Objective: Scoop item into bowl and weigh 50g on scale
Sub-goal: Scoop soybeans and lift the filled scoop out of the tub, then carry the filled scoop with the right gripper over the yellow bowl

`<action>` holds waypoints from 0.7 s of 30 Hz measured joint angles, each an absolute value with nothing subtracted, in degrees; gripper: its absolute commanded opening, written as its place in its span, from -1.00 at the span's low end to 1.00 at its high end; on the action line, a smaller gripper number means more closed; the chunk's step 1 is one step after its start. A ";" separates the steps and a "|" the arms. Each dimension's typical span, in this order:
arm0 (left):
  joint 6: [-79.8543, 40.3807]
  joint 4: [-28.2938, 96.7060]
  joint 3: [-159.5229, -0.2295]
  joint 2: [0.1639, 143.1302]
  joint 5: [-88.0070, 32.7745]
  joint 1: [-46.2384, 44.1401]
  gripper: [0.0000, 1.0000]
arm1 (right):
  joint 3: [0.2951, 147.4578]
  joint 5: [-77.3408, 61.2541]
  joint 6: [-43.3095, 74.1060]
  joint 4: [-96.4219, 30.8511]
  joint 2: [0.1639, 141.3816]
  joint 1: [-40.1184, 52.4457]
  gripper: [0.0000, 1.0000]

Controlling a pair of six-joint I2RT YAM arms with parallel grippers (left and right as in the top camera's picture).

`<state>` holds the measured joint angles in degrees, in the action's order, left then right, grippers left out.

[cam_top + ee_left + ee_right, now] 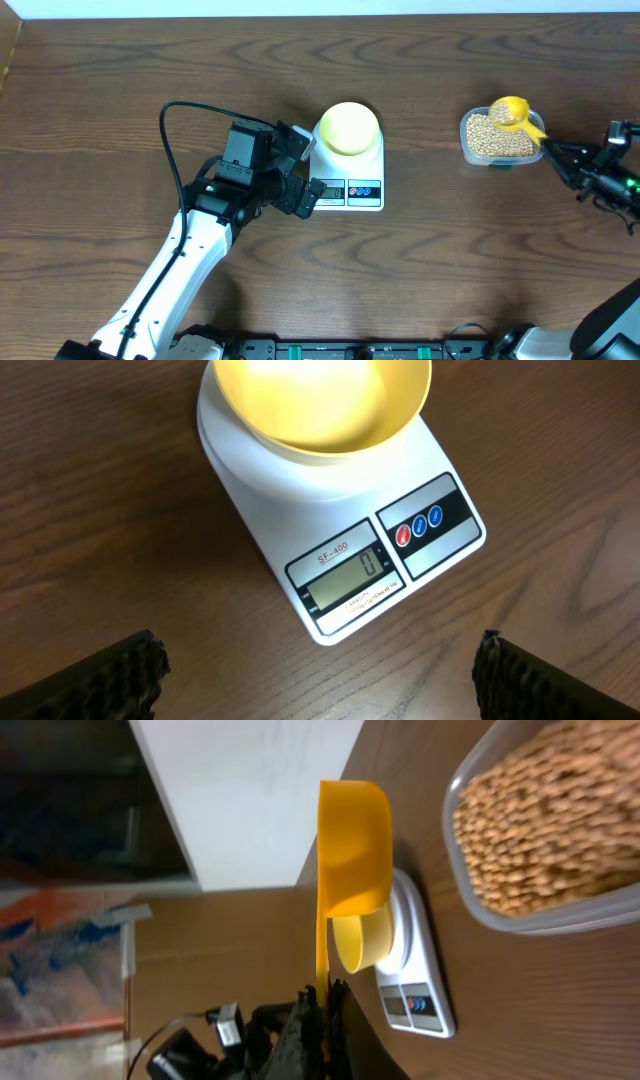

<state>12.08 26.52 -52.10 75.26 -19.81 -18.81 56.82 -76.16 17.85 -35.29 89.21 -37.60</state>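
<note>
Now left arm stretches in from lower left, left gripper (303, 170) just beside scale (372, 165), jaws wide apart. Pale bowl (347, 128) sits on platform (display reads zero). Over at far edge, right gripper (562, 156) reaches inward, jaws clamped on scoop (512, 113) handle, scoop over beans (497, 142) in tub (466, 150).
</note>
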 measured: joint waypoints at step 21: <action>12.08 26.52 -52.10 75.26 -19.79 -18.81 1.00 | 56.51 -73.60 38.74 -15.14 89.21 -17.50 -0.98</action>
